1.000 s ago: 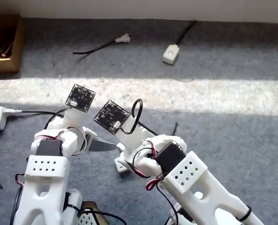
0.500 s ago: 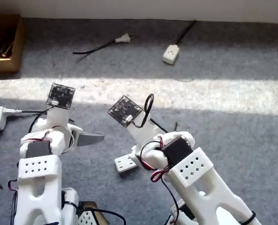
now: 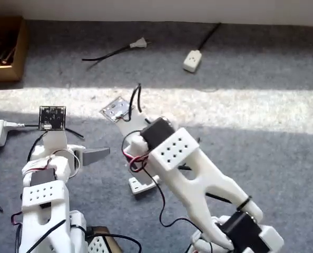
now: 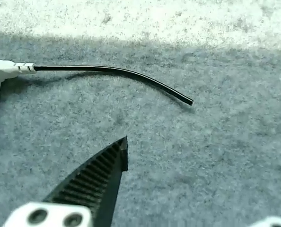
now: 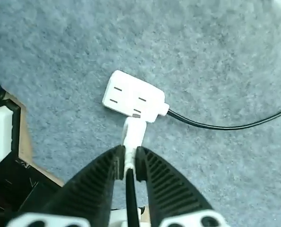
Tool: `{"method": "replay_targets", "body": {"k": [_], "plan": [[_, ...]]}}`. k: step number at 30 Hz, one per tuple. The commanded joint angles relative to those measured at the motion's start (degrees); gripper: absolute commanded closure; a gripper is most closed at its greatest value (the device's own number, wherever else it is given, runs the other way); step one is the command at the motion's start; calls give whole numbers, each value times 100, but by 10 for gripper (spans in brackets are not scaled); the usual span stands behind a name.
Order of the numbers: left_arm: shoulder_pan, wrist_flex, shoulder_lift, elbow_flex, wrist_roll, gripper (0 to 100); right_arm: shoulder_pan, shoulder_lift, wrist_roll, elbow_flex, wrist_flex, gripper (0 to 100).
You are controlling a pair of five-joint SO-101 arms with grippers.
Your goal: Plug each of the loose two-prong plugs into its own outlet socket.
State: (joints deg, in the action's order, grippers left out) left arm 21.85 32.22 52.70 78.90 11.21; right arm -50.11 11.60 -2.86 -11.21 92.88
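Right pincer (image 5: 129, 153) is clamped on a white plug (image 5: 133, 133) by its cord. The plug's nose touches the outlet (image 3: 140, 185), lower centre in the overhead view. Insertion looks under way; next, press straight in. Left pincer (image 4: 192, 189) gapes, holding nothing.

carpeted indoor room, grey carpet (image 3: 262, 158) underfoot, white wall edge (image 3: 146, 8), wooden box (image 3: 20, 47) alongside

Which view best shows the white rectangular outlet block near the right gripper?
Right wrist view: white outlet block lies unobstructed, slots visible, white plug at its edge. High view: partly hidden under the right arm.
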Motion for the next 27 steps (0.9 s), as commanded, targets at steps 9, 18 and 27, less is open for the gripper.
{"method": "replay_targets", "body": {"k": [9, 18, 27], "plan": [[40, -193, 48, 40, -18, 459, 330, -602, 202, 409, -268, 991], [31, -193, 48, 48, -18, 459, 409, -611, 176, 119, -646, 991], [31, -193, 48, 48, -18, 459, 409, -567, 202, -189, -444, 991]]}}
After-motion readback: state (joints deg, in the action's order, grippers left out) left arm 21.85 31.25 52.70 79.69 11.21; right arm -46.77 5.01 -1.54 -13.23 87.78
